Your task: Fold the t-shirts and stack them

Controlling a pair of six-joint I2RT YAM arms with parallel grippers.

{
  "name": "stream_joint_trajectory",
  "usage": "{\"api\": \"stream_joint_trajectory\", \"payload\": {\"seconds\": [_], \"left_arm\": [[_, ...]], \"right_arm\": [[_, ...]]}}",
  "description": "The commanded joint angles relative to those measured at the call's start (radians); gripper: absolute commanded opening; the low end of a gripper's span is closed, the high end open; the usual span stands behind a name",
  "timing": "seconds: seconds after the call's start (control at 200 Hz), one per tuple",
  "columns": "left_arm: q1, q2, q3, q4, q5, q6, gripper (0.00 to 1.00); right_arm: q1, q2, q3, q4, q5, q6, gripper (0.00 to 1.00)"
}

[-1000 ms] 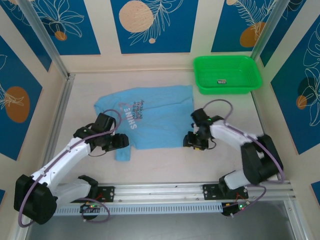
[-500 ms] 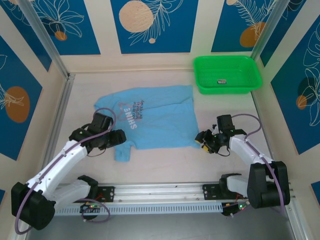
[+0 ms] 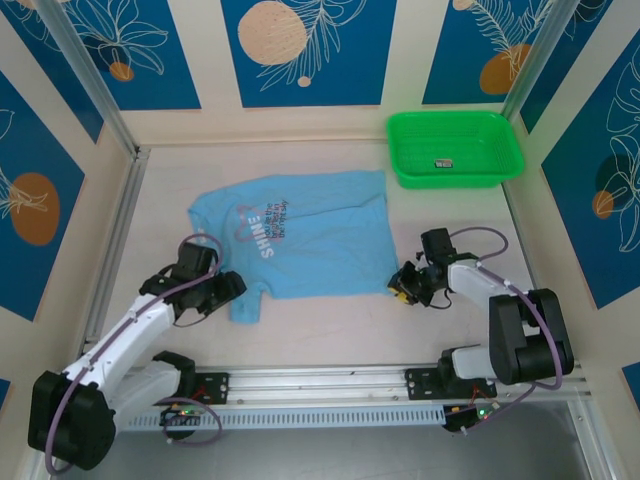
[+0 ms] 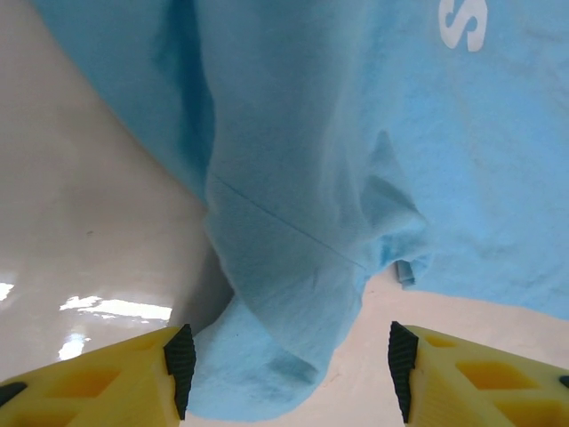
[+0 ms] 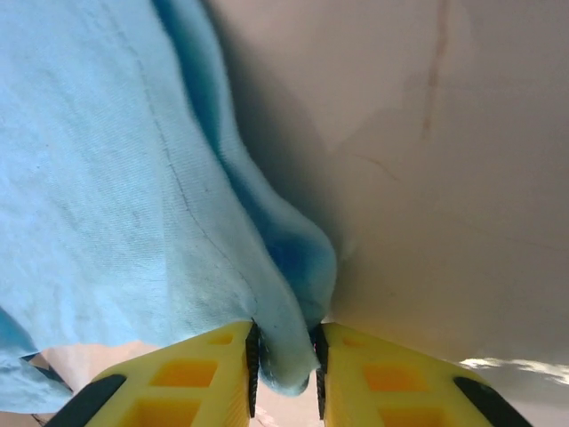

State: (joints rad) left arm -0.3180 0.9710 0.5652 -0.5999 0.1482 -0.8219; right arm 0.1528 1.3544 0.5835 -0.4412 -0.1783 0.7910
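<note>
A light sky-blue t-shirt [image 3: 310,245] lies spread flat mid-table, its white-and-pink lettering [image 3: 268,222] facing up. My left gripper [image 3: 232,288] sits low at the shirt's near-left sleeve. In the left wrist view its jaws [image 4: 291,369] stand open, and the sleeve's rounded end [image 4: 267,356] lies between them, loose. My right gripper [image 3: 400,283] is at the shirt's near-right corner. In the right wrist view it [image 5: 284,356] is shut on a bunched fold of the hem [image 5: 293,294], which is lifted slightly off the table.
A bright green basket [image 3: 500,160] stands at the back right with a small dark item [image 3: 444,162] inside. Metal frame posts and the cell's walls border the table. Bare tabletop [image 3: 330,325] runs between the shirt and the arm bases.
My right gripper slid a little right along the shirt's near edge and closed on the corner hem. My left gripper backed slightly toward the near side, staying open at the sleeve.
</note>
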Motion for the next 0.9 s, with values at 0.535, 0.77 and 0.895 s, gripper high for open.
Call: {"api": "stream_joint_trajectory", "payload": {"seconds": [0.535,0.77,0.895], "left_arm": [[-0.236,0.420,0.224,0.119,-0.045,0.010,0.03],[-0.369,0.666,0.422,0.073,-0.102,-0.010,0.37],[-0.380,0.658,0.437,0.079,-0.119,-0.022,0.56]], "right_arm": [[0.145,0.080,0.104,-0.063,0.129,-0.047,0.00],[0.147,0.086,0.114,-0.056,0.115,-0.054,0.00],[0.145,0.083,0.119,-0.059,0.115,-0.065,0.00]]}}
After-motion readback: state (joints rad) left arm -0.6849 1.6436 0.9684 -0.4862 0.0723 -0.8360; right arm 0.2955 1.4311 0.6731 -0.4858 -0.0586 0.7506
